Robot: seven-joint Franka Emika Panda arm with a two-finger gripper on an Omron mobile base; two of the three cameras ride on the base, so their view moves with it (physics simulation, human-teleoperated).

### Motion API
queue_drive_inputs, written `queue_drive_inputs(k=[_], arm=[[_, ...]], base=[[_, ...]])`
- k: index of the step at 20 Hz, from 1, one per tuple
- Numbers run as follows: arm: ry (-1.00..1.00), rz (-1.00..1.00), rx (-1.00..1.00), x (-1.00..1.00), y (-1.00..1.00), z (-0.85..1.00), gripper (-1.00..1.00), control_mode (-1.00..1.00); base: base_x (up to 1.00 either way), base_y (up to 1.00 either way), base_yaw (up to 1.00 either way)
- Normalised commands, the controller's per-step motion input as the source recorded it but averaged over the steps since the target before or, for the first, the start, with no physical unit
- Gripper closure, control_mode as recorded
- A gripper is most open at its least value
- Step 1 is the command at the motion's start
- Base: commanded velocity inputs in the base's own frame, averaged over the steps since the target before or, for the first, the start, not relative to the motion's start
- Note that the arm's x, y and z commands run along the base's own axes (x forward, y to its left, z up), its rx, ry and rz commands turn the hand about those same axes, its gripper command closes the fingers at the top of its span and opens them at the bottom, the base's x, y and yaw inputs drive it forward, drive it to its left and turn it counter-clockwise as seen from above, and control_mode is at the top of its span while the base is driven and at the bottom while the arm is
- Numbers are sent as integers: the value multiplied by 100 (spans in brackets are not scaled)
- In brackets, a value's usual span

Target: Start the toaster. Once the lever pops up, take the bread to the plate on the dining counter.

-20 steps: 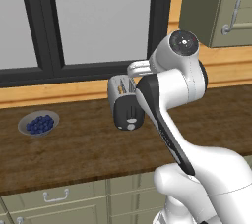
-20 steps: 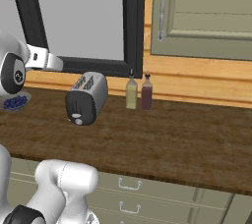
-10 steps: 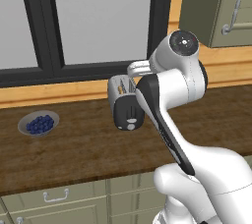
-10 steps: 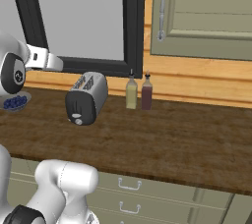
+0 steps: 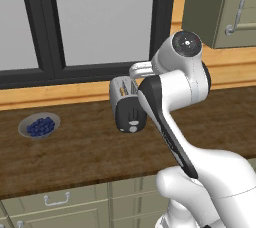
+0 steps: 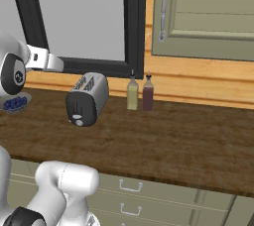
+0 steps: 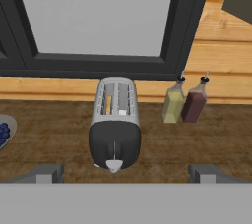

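Directly ahead of the tool (image 7: 126,173), as seen along the hand, the toaster (image 7: 114,124) stood on the dark wooden counter (image 7: 59,134) with its black front panel and white knob facing the camera. The two finger tips (image 7: 43,173) sat spread wide at the bottom corners of that view, fully apart, with nothing between them and no contact with the toaster. The toaster lay centred between them but farther off, clear of both tips. A thin tan edge of the bread (image 7: 109,104) showed in the left slot, seated down inside; the right slot looked dark.

To the right of the toaster, near but not touching it, two bottles stood upright side by side against the wooden wall strip: a pale yellow bottle (image 7: 173,103) and a dark red bottle (image 7: 194,103), the two just beside each other. At the far left edge, well apart from the toaster, a grey bowl of blueberries (image 7: 4,132) rested on the counter. Behind everything ran a black-framed window (image 7: 98,16).

From the left base view, the white arm's upper joint (image 5: 186,67) overlapped the right side of the toaster (image 5: 128,108), hiding part of it. From the right base view, the toaster (image 6: 88,99) stood unobstructed, with open counter in front of it.
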Motion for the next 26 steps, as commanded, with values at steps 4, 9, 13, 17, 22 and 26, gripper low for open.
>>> queue_drive_inputs(k=[4, 9, 13, 17, 22, 26], arm=[[0, 0, 0, 0, 0, 0, -100, -100], [0, 0, 0, 0, 0, 0, -100, -100], [0, 0, 0, 0, 0, 0, -100, -100], [0, 0, 0, 0, 0, 0, -100, -100], [0, 0, 0, 0, 0, 0, -100, -100], [0, 0, 0, 0, 0, 0, -100, -100]], base=[[0, 0, 0], [0, 0, 0], [0, 0, 0], [0, 0, 0], [0, 0, 0], [0, 0, 0]])
